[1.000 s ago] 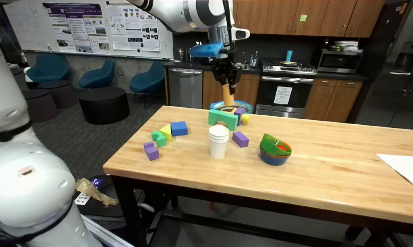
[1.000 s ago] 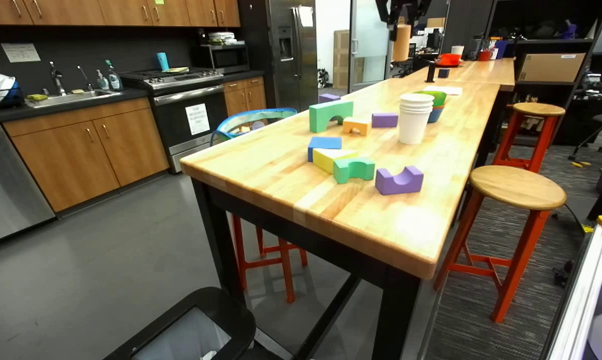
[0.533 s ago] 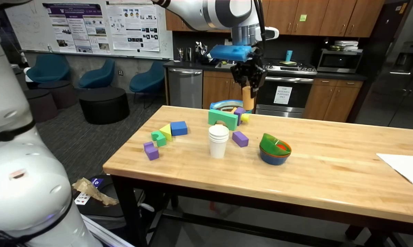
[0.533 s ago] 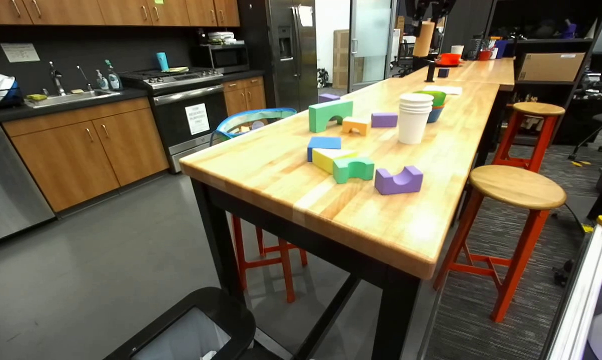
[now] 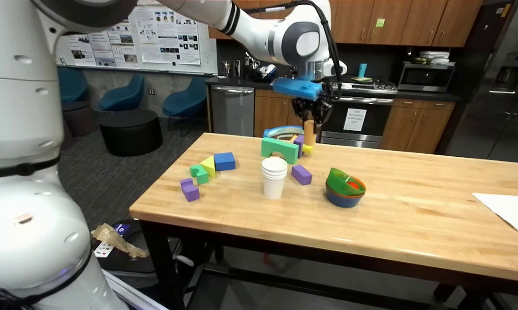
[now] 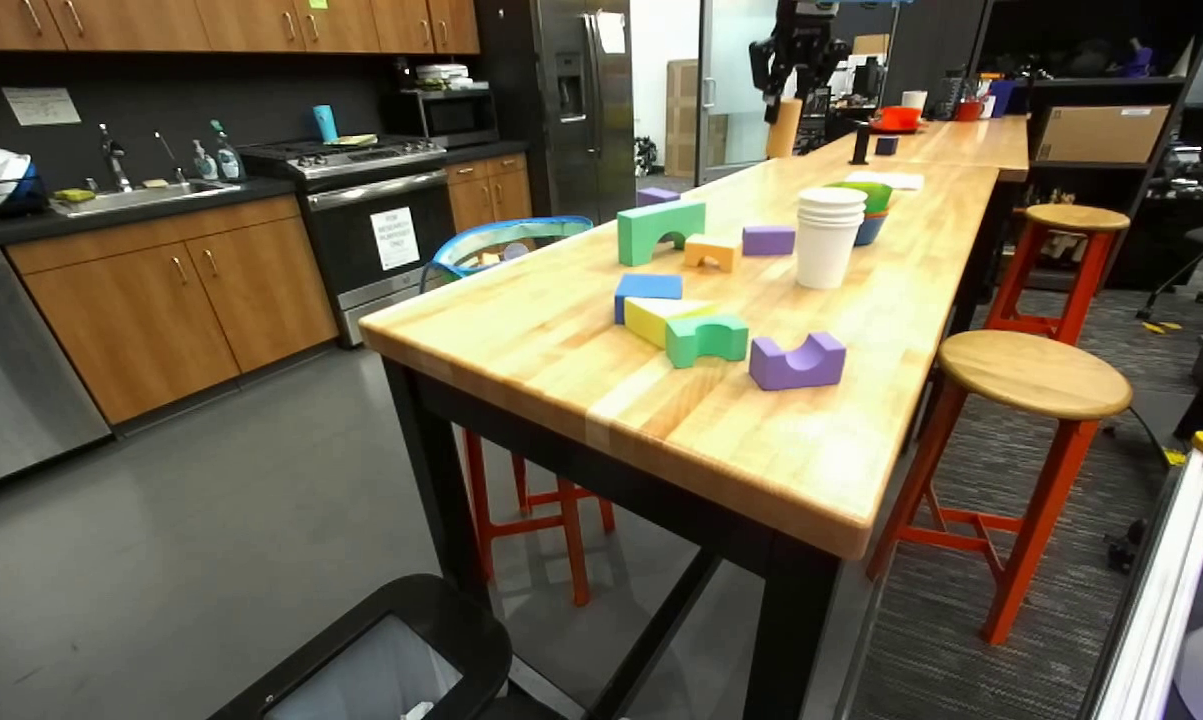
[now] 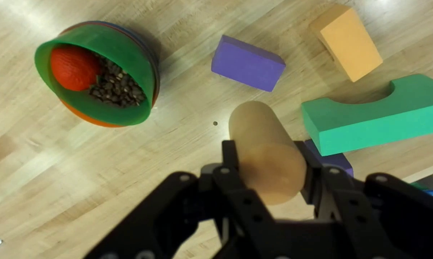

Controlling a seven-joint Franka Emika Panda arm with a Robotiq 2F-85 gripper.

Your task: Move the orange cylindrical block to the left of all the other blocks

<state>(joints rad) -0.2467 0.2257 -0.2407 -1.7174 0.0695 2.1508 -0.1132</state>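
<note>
Clenching the orange cylindrical block (image 6: 784, 130) in the claw (image 7: 268, 158): smooth, pale orange, round-ended, longer than wide, tilted slightly in an exterior view. Holding it up over the counter (image 7: 155, 154), near the green arch block (image 7: 374, 118) in the wrist view.

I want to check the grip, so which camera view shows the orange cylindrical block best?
The wrist view: there the orange cylindrical block appears largest, clamped in the gripper with a jaw on either side. Both exterior views show it much smaller and side-on, jutting below the gripper, the grip harder to make out.
</note>
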